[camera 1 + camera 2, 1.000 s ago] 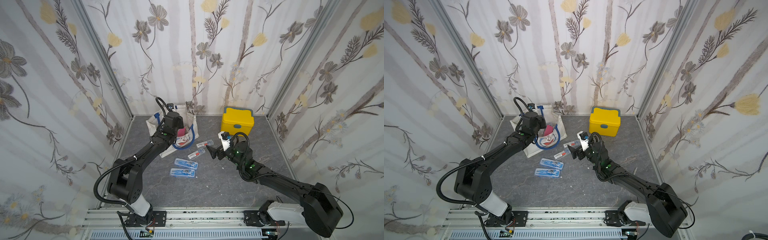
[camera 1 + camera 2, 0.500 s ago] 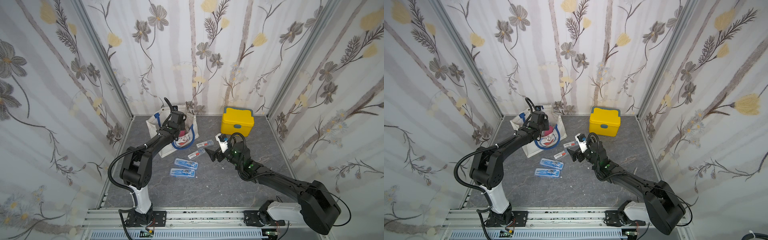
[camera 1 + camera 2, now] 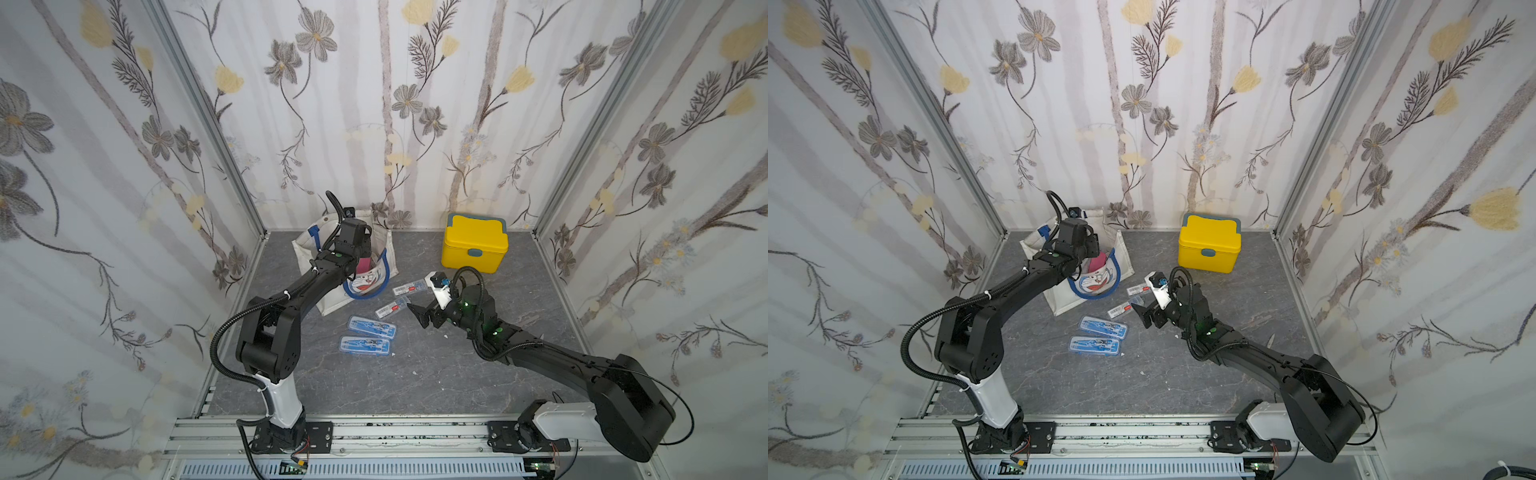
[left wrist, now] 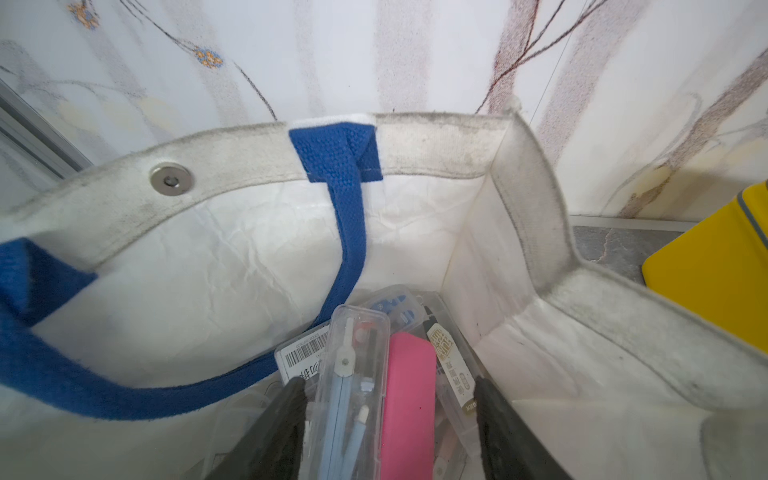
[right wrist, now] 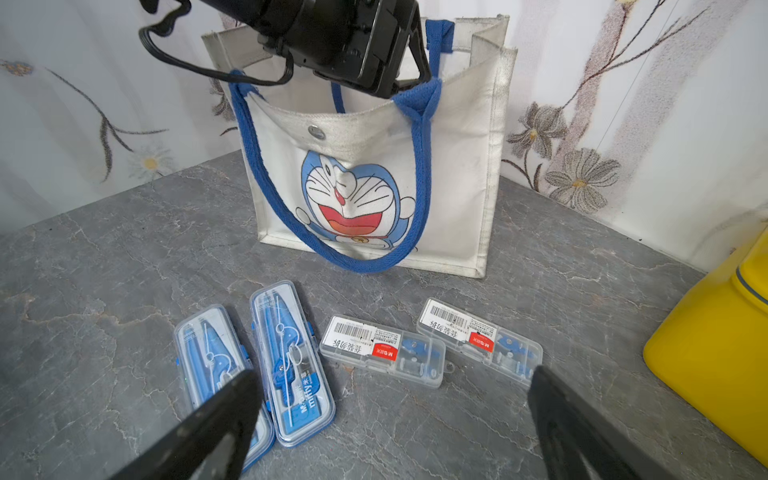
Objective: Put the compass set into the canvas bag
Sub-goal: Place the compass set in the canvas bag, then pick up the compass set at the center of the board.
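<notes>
The white canvas bag [image 3: 332, 301] [image 3: 1065, 301] [image 5: 457, 187] with the blue cat face stands upright at the back left. My left gripper [image 4: 388, 382] reaches down into its mouth and is open. A clear compass set case [image 4: 353, 390] with a light blue compass lies between its fingers on several other cases, and the far finger stands clear of it. Two blue compass set cases [image 3: 372, 328] [image 3: 365, 345] [image 5: 291, 365] [image 5: 208, 365] lie flat on the table in front of the bag. My right gripper [image 3: 417, 316] [image 3: 1142, 316] [image 5: 395, 376] hovers open and empty just right of them.
Two small clear cases with barcode labels [image 5: 382, 357] [image 5: 478, 340] lie between the bag and my right gripper. A yellow lidded box [image 3: 473, 249] [image 3: 1208, 249] stands at the back right. Flowered walls close in the grey table on three sides.
My left gripper has opened inside the bag and let go of the clear compass case; its wrist has shifted a little over the bag's mouth. The right arm has barely moved.
</notes>
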